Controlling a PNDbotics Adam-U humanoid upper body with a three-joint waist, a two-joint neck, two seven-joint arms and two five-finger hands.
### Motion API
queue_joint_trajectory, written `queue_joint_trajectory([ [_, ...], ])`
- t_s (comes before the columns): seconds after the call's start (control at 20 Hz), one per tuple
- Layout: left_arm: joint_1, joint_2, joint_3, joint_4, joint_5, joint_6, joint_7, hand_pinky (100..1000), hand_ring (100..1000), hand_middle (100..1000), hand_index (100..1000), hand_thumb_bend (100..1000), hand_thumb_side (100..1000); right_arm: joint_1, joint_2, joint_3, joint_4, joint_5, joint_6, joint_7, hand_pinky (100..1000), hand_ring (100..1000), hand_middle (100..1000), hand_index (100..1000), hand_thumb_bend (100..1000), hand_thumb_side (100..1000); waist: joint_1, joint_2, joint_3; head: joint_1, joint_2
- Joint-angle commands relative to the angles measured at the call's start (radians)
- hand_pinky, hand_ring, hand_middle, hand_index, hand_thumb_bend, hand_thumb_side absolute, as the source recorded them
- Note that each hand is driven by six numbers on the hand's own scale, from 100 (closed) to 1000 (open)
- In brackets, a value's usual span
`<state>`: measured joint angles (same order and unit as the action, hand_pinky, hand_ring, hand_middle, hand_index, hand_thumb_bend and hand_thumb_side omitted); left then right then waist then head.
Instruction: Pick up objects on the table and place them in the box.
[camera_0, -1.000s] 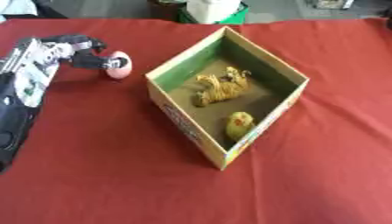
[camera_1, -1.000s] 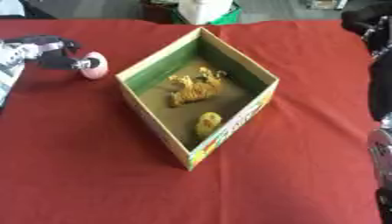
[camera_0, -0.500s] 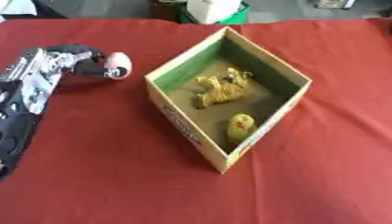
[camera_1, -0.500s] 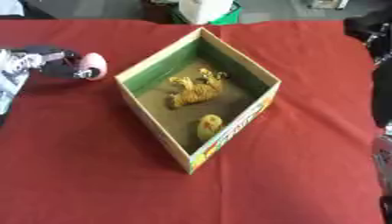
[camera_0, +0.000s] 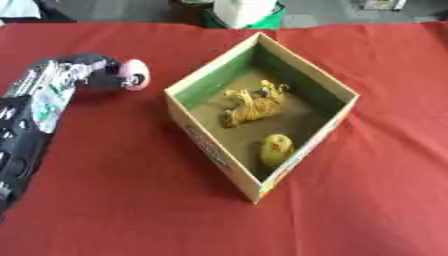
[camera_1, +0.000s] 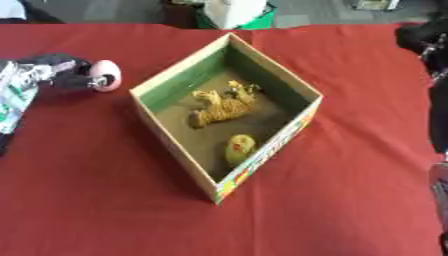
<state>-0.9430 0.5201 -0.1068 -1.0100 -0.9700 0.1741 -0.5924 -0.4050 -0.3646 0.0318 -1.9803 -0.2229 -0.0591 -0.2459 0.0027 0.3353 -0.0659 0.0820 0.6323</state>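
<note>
The left hand (camera_0: 92, 75) reaches in from the nine o'clock side of the surface (camera_0: 114, 200), which is covered in red cloth. Its fingers are curled round a small pink and white rounded object (camera_0: 134, 74), grasping it. The object sits at the hand's tip, on the side facing the box (camera_0: 214, 150), near the box's ten o'clock corner but apart from it. Whether the object touches the cloth or is held just above it cannot be told.

The box stands near the middle of the surface, turned so that its corners point to twelve, three, six and nine o'clock. Its inner walls are green and its outer wall toward six o'clock carries coloured print. Inside it lie two things: a yellow striped toy animal (camera_0: 254, 102) toward the twelve o'clock half of the floor, and a smaller yellow-green rounded toy (camera_0: 276, 148) toward the five o'clock side, close to the inner wall.

The right arm (camera_1: 429, 55) shows only as a dark shape along the three o'clock edge of the right eye view; the right hand itself is not seen, so its state cannot be told.
</note>
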Motion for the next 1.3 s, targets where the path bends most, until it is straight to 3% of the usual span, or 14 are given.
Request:
queue_joint_trajectory([
  [0.05, -0.007, 0.007, -0.003, 0.000, 0.024, -0.004, 0.029, 737, 872, 833, 892, 335, 933, -0.008, -0.012, -0.002, -0.020, 0.005, 0.005, 0.001, 761, 680, 509, 794, 100, 614, -0.003, -0.015, 0.002, 0.002, -0.004],
  [0.35, -0.006, 0.009, -0.027, -0.028, 0.006, -0.029, 0.043, 719, 838, 778, 778, 336, 778, -0.004, -0.008, -0.002, -0.020, 0.003, 0.013, -0.003, 762, 680, 508, 793, 100, 611, -0.002, -0.020, 0.005, 0.000, 0.002],
  [0.45, -0.006, 0.011, -0.035, -0.046, -0.022, -0.031, 0.042, 707, 817, 749, 746, 289, 736, -0.003, -0.008, -0.003, -0.020, 0.002, 0.015, -0.004, 762, 680, 508, 793, 100, 609, 0.000, -0.021, 0.006, -0.002, 0.004],
  [0.5, -0.006, 0.011, -0.037, -0.056, -0.036, -0.028, 0.045, 685, 782, 686, 680, 186, 672, -0.002, -0.007, -0.003, -0.020, 0.002, 0.016, -0.005, 763, 681, 508, 794, 100, 608, 0.001, -0.022, 0.007, -0.002, 0.005],
  [0.6, -0.006, 0.009, -0.039, -0.068, -0.059, -0.015, 0.057, 661, 743, 628, 631, 100, 592, -0.001, -0.006, -0.002, -0.020, 0.001, 0.019, -0.005, 763, 681, 507, 794, 100, 608, 0.004, -0.023, 0.006, -0.001, 0.006],
  [1.1, -0.003, 0.007, -0.047, -0.096, -0.068, 0.022, 0.140, 610, 680, 587, 601, 100, 409, 0.006, -0.003, -0.004, -0.020, -0.002, 0.028, -0.003, 766, 682, 506, 795, 100, 602, 0.013, -0.024, 0.008, -0.005, 0.010],
  [1.3, -0.005, 0.013, -0.054, -0.130, -0.066, 0.037, 0.140, 597, 670, 587, 600, 100, 245, 0.008, -0.003, -0.004, -0.020, -0.003, 0.030, -0.003, 766, 682, 505, 795, 100, 602, 0.014, -0.026, 0.010, -0.006, 0.013],
])
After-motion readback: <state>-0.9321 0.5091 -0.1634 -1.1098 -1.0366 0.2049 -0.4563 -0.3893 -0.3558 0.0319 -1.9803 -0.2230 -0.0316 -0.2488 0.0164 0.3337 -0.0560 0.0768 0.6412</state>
